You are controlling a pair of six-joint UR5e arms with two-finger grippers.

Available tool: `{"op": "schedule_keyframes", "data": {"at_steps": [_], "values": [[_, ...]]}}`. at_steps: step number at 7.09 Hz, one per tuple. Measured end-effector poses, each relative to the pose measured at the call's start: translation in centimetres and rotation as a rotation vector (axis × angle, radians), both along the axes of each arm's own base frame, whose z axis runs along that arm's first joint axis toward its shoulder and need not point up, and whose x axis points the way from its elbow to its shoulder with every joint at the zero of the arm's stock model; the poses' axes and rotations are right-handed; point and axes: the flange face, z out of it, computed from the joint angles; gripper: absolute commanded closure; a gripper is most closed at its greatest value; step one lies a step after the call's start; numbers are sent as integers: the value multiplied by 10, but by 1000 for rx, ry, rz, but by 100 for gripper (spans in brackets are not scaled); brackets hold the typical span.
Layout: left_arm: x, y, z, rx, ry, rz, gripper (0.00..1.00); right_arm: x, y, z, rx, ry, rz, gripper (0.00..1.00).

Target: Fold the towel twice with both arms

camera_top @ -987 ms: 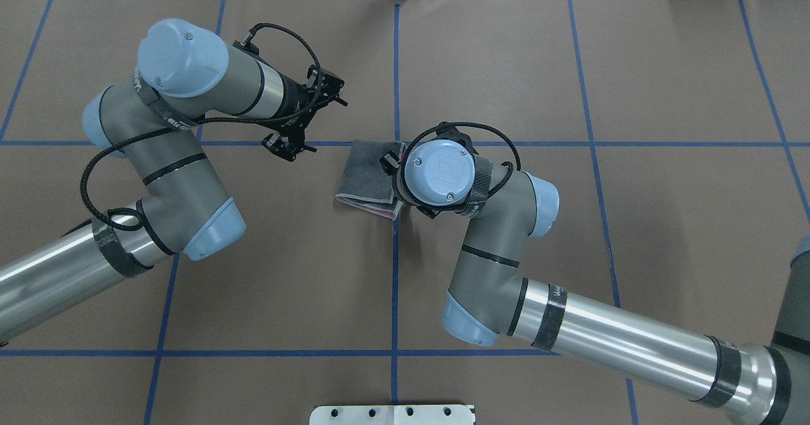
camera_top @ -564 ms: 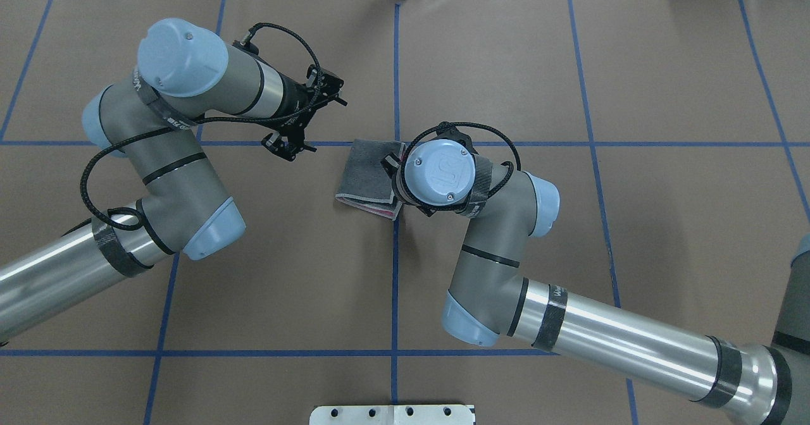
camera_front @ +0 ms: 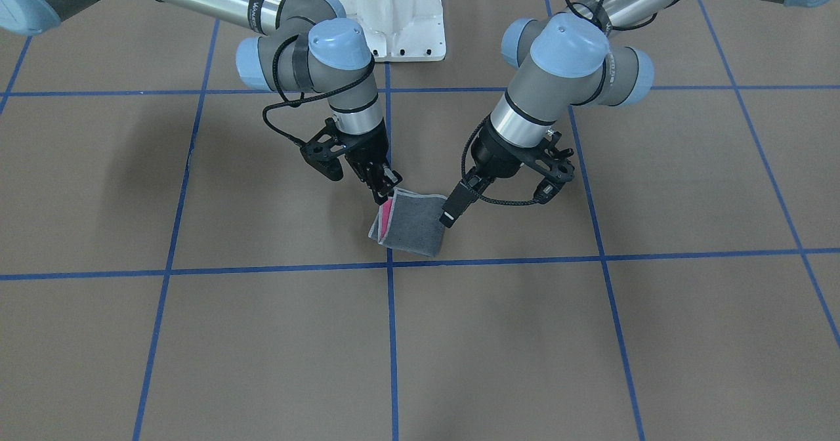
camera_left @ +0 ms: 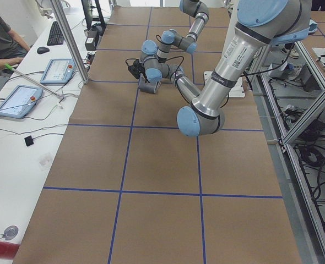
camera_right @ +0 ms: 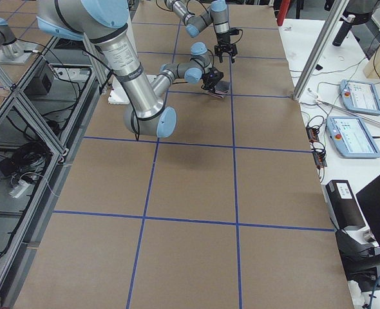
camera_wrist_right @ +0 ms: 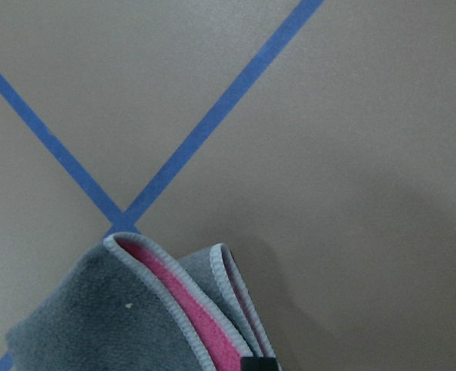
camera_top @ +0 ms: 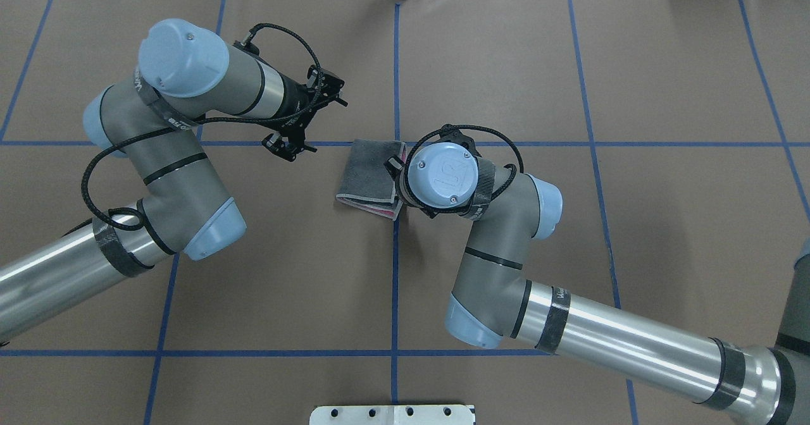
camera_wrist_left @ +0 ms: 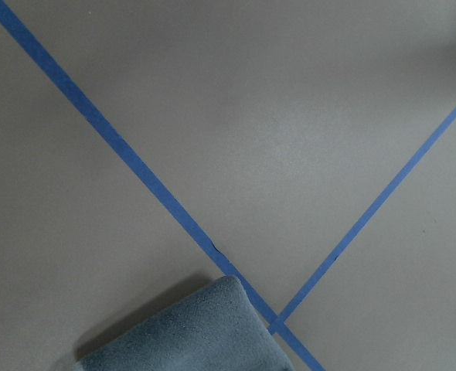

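your right tool [camera_front: 386,184] is clenched on the edge of the folded towel [camera_front: 415,226], which lies grey side up with pink showing on the counter [camera_front: 590,336], by the blue tape crossing [camera_front: 390,265]. your left tool [camera_front: 500,198] hangs released just beside it.
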Motion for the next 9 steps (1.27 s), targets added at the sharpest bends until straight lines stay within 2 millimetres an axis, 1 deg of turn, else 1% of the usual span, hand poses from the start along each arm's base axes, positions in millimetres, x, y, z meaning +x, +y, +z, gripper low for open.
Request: {"op": "schedule_keyframes", "data": {"at_steps": [1,3,5,6,7,9], "values": [[0,0,0,0,0,0,0,3,7,-6,-2,2,-6,100],[0,0,0,0,0,0,0,-3,29,-9,-15,-5,-24,100],[0,0,1,-1,-1,0,0,-11,45,1,-26,2,-37,100],[0,0,1,-1,-1,0,0,-12,47,4,-27,6,-39,100],[0,0,1,-1,-1,0,0,-10,44,4,-26,5,-36,100],[-1,0,1,0,0,0,0,-2,31,-1,-20,-2,-22,100]]}}
